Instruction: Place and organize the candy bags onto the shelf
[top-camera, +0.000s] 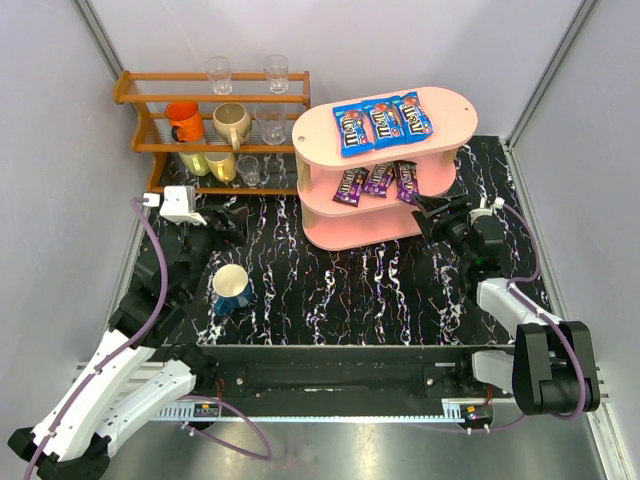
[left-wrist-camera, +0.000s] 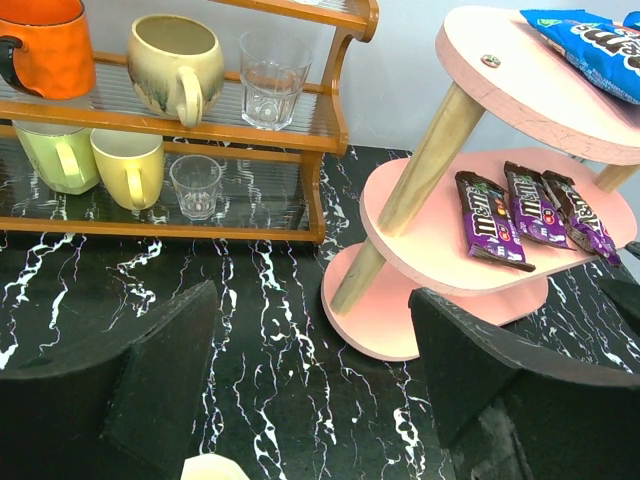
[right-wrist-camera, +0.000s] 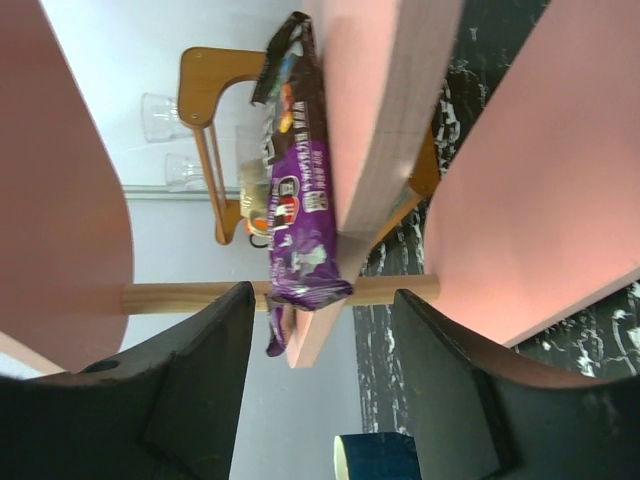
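The pale pink three-tier shelf (top-camera: 455, 105) stands at the back right. Three blue candy bags (top-camera: 382, 122) lie side by side on its top board. Three purple-brown candy bags (top-camera: 379, 180) lie side by side on its middle board; they also show in the left wrist view (left-wrist-camera: 528, 214). My right gripper (top-camera: 428, 212) is open and empty, just right of the middle board's edge; in its wrist view a purple bag (right-wrist-camera: 298, 220) hangs slightly over that edge, between the fingers (right-wrist-camera: 205, 380) but not touched. My left gripper (top-camera: 232, 220) is open and empty over the table at the left.
An orange-brown wooden rack (top-camera: 215, 120) with mugs and glasses stands at the back left. A dark blue mug (top-camera: 231, 288) sits on the black marbled table (top-camera: 340, 290) near my left arm. Grey walls close in both sides.
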